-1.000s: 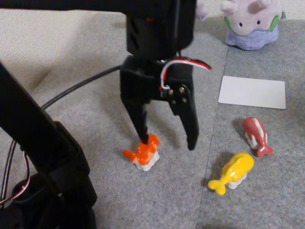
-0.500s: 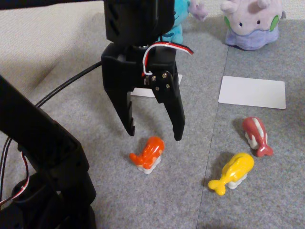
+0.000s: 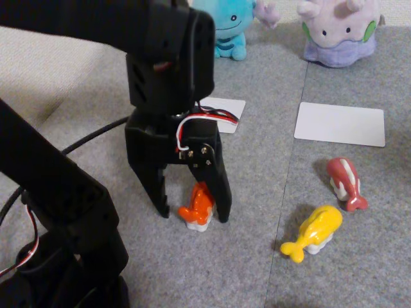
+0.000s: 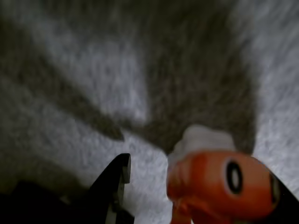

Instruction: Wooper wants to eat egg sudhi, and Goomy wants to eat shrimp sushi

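In the fixed view, the black two-finger gripper [image 3: 194, 215] reaches down onto the grey carpet mat [image 3: 257, 256], its jaws spread and straddling the small orange shrimp-shaped toy sushi on a white rice base [image 3: 196, 206]. One finger stands at the toy's 9 o'clock, with a narrow gap still showing; the other finger sits at its 3 o'clock, touching or nearly touching it, which of the two cannot be told. Red, white and black wires [image 3: 204, 119] loop across the gripper's body.

In the wrist view the orange shrimp sushi [image 4: 219, 184] fills the lower right, blurred, with a dark oval eye mark; one black fingertip [image 4: 120, 170] stands at its 9 o'clock, apart from it.

From the gripper, in the fixed view, the yellow egg-style toy sushi [image 3: 313, 233] lies at 3 o'clock, and the red-and-white striped toy sushi [image 3: 345, 183] at about 2 o'clock. A white card [image 3: 340, 124] lies beyond them, and another white card [image 3: 226, 113] peeks out behind the arm. At 12 o'clock sits the light-blue plush Wooper [image 3: 228, 25]; at 1 o'clock, the pale lilac plush Goomy [image 3: 338, 31] with green cheeks. A black cable [image 3: 90, 138] trails off at 10 o'clock.
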{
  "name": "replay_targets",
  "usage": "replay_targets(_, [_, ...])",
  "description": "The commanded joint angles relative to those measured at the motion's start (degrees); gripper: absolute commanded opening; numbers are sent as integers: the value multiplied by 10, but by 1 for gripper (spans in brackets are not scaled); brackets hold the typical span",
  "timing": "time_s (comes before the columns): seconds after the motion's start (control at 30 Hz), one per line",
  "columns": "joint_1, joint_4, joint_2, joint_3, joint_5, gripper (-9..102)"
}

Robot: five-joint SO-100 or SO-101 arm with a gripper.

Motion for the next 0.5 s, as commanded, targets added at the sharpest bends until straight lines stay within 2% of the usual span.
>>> replay_targets(0.0, [3,-19,18,2,0,27])
replay_targets(0.27, [4,-19,18,2,1,12])
replay_targets(0.47, [3,-19,18,1,1,6])
